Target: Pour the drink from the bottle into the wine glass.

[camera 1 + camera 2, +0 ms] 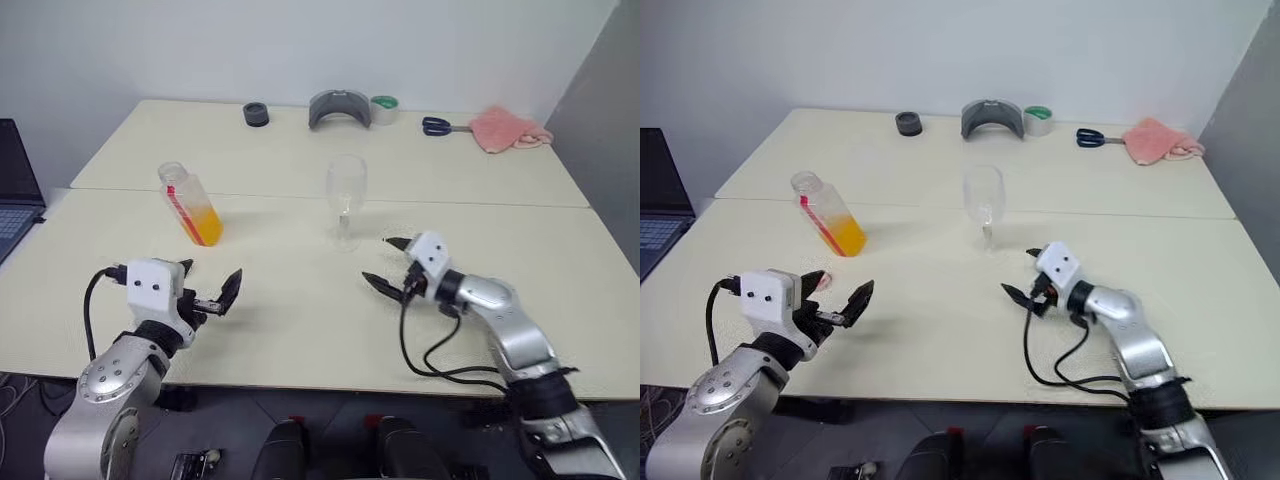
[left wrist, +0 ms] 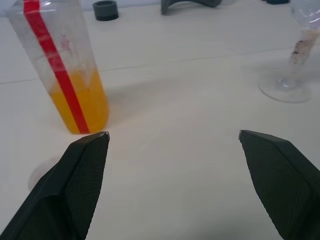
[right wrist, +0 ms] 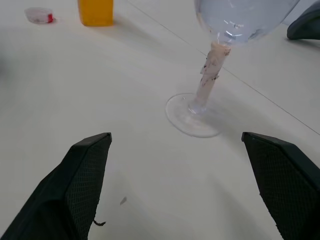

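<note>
The wine glass (image 1: 346, 198) is stood upright near the middle of the tabletop (image 1: 300, 320), bowl looks empty, and it's used as the ref point here. The bottle (image 1: 190, 204) is stood well to the left of the glass, approx same depth, uncapped, w/ the drink (image 1: 204, 225) filling only the lower part and a red stripe run down its side. A small cap (image 3: 39, 15) is seen lying on the tabletop left of the bottle from the right wrist view.

Right gripper (image 1: 384, 263) is held just in front of the glass and a bit to the right, apart from the foot, nothing gripped. Its fingers (image 3: 82, 185) are spread wide, the stem and foot framed between them in the wrist view. The forearm is angled in from the front-right edge, wrist bent toward the glass.

Left gripper (image 1: 211, 288) is held low over the tabletop, front-left of the glass and nearer than the bottle, pointed roughly level and fwd. Fingers (image 2: 80, 180) spread wide, nothing held; bottle is seen just past the one fingertip.

Far behind the glass: a grey curved piece (image 1: 340, 107), a tape roll (image 1: 384, 108), a dark ring (image 1: 256, 114), scissors (image 1: 436, 126) and a pink cloth (image 1: 508, 130).
</note>
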`<state>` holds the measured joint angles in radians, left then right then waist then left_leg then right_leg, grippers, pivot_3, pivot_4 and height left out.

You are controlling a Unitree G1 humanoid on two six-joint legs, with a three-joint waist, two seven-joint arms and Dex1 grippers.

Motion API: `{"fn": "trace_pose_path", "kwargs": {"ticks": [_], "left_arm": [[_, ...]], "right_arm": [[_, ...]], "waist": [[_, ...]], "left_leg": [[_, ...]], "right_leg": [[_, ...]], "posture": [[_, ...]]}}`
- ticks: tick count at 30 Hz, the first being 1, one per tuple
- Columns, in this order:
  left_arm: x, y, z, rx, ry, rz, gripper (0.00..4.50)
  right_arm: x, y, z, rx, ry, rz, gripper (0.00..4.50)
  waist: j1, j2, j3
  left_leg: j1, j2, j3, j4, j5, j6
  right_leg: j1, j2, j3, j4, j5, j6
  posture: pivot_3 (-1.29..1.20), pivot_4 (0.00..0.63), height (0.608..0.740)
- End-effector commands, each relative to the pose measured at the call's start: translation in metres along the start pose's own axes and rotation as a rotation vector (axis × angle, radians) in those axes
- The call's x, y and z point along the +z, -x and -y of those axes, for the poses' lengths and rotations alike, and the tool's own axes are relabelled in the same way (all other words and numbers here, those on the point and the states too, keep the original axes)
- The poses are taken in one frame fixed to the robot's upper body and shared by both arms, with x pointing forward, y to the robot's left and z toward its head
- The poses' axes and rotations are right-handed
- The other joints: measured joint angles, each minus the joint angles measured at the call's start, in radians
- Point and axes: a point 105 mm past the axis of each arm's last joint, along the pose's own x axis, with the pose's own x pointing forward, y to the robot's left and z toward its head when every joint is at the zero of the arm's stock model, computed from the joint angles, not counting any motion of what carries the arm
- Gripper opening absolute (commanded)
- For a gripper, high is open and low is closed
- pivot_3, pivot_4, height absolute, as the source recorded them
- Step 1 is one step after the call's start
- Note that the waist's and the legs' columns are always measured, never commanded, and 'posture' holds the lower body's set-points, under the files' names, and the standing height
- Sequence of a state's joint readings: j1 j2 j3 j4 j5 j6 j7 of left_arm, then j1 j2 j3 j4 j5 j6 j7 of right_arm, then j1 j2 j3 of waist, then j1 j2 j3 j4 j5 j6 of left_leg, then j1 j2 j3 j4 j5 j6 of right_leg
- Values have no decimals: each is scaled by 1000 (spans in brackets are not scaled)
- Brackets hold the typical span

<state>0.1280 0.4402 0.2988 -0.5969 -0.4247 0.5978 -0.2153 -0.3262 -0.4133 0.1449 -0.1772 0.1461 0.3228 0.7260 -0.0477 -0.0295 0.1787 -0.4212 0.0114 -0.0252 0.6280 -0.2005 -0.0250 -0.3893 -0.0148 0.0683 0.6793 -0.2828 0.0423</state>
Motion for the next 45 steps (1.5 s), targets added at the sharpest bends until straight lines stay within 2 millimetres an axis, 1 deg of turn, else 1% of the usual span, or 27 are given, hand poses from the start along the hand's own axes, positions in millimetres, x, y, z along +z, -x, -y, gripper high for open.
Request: {"fn": "trace_pose_path", "kwargs": {"ticks": [1,3,6,10,17,28,35,45], "left_arm": [[12,-2,-7,67,-16,66,4500],[12,-3,-11,96,-9,68,4500],[11,-8,-18,136,-8,74,4500],[17,-13,-25,171,-8,97,4500],[19,-15,-36,216,-19,102,4500],[25,-22,-52,253,-34,121,4500],[28,-26,-56,246,-45,127,4500],[33,-33,-61,233,-52,133,4500]], "right_arm": [[39,16,-8,51,0,106,4446],[50,23,-14,81,-14,124,4446],[54,28,-22,119,-19,126,4446],[63,36,-27,149,-54,155,4446],[81,49,-35,194,-72,192,4446],[94,54,-35,179,-84,214,4446],[101,58,-35,179,-90,232,4446],[102,61,-33,158,-99,229,4446]], "waist": [[0,0,0],[1,0,0],[3,-1,0],[9,-1,0],[12,-1,0],[15,-1,0],[15,-2,0],[15,-2,0]], "left_leg": [[0,0,0,0,0,0],[0,0,-1,0,0,0],[0,0,0,0,0,0],[0,0,0,0,0,0],[0,0,0,0,0,0],[-1,0,0,0,0,0],[-1,0,0,0,0,0],[-1,0,0,0,0,0]], "right_leg": [[0,0,0,0,0,0],[0,0,0,0,0,0],[0,1,0,0,0,0],[0,1,0,-1,-1,1],[0,1,0,-1,-1,1],[0,1,0,-1,-1,2],[0,1,-1,-1,-1,2],[0,1,-1,-1,-1,2]], "posture": [[0,150,740],[0,150,740],[0,150,740],[0,150,740],[0,150,740],[0,150,740],[0,150,740],[0,150,740]]}}
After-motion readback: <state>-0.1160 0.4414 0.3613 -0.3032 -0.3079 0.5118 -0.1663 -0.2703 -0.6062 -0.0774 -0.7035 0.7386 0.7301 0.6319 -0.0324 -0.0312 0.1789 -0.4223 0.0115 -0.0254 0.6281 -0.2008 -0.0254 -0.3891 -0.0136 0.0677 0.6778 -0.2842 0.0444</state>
